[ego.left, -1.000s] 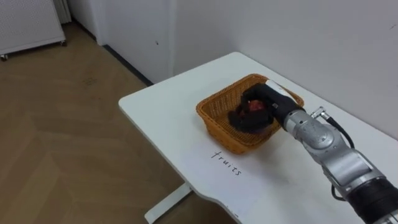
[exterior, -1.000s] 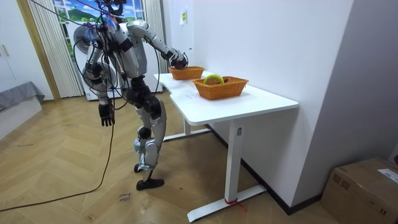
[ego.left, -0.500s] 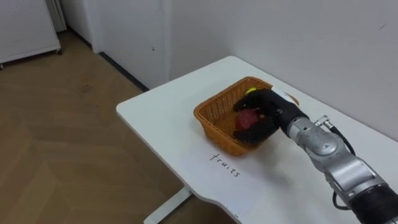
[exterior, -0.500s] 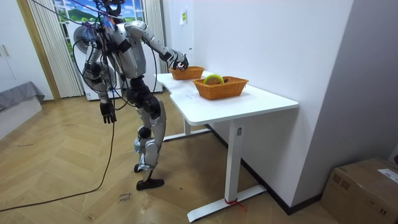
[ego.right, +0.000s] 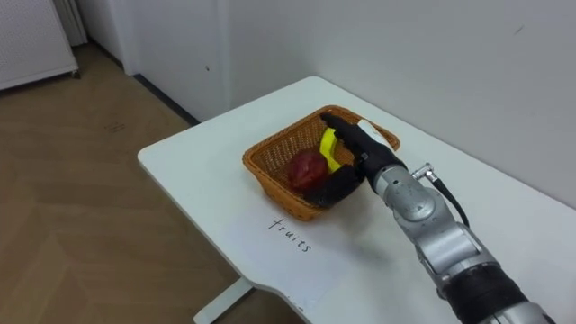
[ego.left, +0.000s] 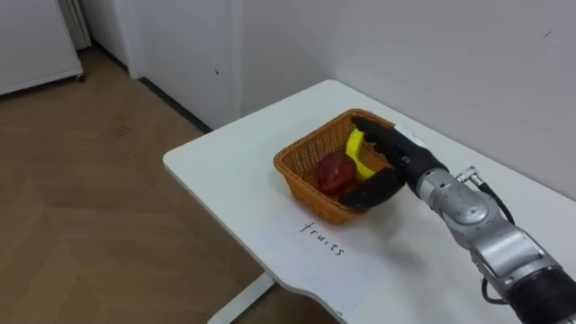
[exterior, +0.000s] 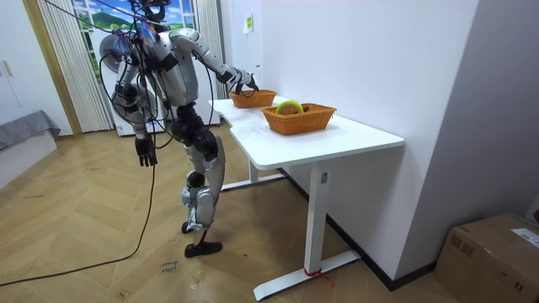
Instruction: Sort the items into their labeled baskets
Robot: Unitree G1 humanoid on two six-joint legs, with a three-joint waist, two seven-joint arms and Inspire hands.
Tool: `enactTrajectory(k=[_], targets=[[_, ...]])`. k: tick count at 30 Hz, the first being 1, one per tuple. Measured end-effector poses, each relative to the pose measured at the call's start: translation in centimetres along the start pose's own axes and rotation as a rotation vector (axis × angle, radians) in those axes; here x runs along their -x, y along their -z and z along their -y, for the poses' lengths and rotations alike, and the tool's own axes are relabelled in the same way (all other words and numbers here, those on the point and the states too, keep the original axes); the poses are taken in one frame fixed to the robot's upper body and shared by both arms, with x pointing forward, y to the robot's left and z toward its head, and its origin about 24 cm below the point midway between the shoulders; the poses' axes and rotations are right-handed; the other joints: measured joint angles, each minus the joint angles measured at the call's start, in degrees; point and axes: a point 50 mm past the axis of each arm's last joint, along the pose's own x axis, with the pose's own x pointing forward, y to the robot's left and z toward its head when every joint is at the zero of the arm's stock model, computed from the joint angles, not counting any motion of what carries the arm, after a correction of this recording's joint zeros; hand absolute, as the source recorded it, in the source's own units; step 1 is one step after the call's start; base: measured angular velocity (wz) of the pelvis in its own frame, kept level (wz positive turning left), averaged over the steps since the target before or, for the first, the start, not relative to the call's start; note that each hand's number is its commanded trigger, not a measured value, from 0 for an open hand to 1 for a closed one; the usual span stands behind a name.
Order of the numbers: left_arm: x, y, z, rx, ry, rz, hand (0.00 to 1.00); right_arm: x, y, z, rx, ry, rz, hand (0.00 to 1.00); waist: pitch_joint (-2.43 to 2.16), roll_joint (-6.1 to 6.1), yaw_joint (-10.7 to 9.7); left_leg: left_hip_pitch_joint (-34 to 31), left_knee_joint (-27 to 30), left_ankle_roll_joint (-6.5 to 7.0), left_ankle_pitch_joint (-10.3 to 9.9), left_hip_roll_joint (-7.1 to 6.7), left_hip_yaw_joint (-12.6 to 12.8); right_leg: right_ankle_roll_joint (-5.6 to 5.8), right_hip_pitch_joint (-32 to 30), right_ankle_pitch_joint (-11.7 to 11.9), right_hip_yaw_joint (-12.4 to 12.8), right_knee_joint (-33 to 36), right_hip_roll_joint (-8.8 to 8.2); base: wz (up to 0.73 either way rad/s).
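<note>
A wicker basket (ego.left: 301, 171) stands near the far left corner of the white table (ego.left: 225, 171). A red fruit (ego.left: 333, 171) and a yellow fruit (ego.left: 357, 150) lie in it. My right hand (ego.left: 389, 162) hovers over the basket's right side with fingers straight and thumb spread, holding nothing. In the room view the same basket (exterior: 253, 98) sits under that hand (exterior: 242, 82). My left hand (exterior: 146, 153) hangs at my side with relaxed fingers. A second wicker basket (exterior: 299, 119) further along the table holds a yellow-green round thing (exterior: 290, 107).
A handwritten label (ego.left: 322, 241) lies on the table in front of the fruit basket. I stand at the table's long front side, by its left edge (ego.left: 193, 193), with wooden floor (ego.left: 90, 207) beyond it. A white wall (ego.left: 432, 63) runs behind the table.
My right hand has gone from curled round the red fruit to open. The fruit now lies free in the basket and the hand has drawn back a little to the right.
</note>
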Motion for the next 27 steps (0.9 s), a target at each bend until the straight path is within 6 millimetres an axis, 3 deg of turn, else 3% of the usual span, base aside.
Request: enactTrajectory(k=[14, 17, 25, 27], targets=[[0.0, -0.2, 0.0, 0.017, 0.002, 0.009, 0.0, 0.0, 0.0, 0.1, -0.013, 0.0, 0.001, 0.0, -0.08, -0.08, 0.03, -0.29, -0.07, 0.01, 0.0, 0.01, -0.03, 0.01, -0.5, -0.03, 0.29, 0.18, -0.14, 0.0], [-0.1, -0.6, -0.1, 0.028, -0.003, 0.023, 0.0, 0.1, -0.2, 0.8, -0.121, 0.021, 0.015, 0.0, -0.16, -0.24, -0.41, -0.11, -0.25, 0.07, 0.04, 0.06, 0.07, 0.1, -0.97, -0.09, 0.36, 0.71, -0.36, 0.0], [-0.2, -1.1, -0.8, 0.049, -0.025, 0.05, 0.0, 2.3, -6.0, 6.3, -0.432, 0.224, 0.329, 0.0, -0.34, -0.75, -4.46, -0.51, -1.18, 0.69, -0.18, 0.35, 2.95, 0.43, -2.95, -0.32, 3.05, 2.08, -0.91, -0.14], [-0.2, -1.7, -1.1, 0.056, -0.039, 0.065, 0.0, 2.7, -6.5, 7.0, -0.502, 0.26, 0.373, 0.0, -0.34, -0.77, -5.65, -0.02, -1.43, 0.92, -0.34, 0.61, 3.94, 0.56, -2.94, -0.16, 4.06, 1.98, -0.82, -0.26]])
